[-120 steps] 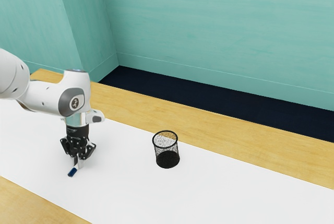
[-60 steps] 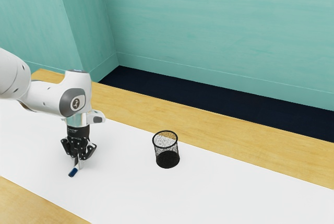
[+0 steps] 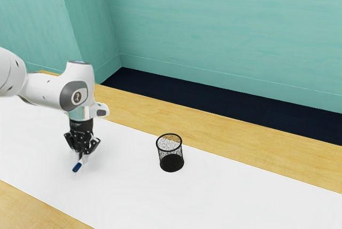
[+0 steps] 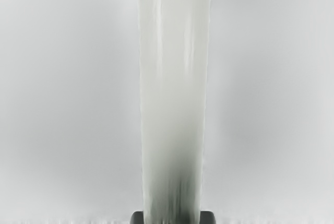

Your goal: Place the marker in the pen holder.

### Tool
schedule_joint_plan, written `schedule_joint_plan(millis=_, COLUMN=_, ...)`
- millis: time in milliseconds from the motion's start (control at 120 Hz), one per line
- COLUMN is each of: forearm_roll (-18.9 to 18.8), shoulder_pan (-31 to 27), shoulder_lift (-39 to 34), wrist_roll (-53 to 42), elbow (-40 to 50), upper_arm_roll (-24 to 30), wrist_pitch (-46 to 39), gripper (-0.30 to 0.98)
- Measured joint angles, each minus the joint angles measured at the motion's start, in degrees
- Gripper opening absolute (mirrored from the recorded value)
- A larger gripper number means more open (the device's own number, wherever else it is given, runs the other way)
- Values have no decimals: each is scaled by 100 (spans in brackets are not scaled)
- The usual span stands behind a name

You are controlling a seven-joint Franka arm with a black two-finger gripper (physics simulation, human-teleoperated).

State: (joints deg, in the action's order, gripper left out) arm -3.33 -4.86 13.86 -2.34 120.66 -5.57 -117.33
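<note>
1 marker (image 3: 78, 166), end effector (image 3: 82, 158) gripping, 1 blk holder (image 3: 171, 163)

marker (image 4: 175, 51): smooth, glossy | pen holder (image 3: 170, 151): metal-look mesh | table (image 3: 214, 133): pale grained wood

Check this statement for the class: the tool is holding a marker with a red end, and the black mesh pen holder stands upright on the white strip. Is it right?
Not quite: the exterior view shows the end of the marker is blue. The tool is holding it, and the black mesh pen holder stands upright on the white strip.
</note>
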Motion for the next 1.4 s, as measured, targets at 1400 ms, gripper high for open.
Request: schedule_joint_plan(millis=1400, forearm_roll=304, shoulder_pan=1777, shoulder_lift=3223, wrist_roll=-72, elbow=-6813, upper_arm_roll=557, wrist_pitch=6076, gripper=-9)
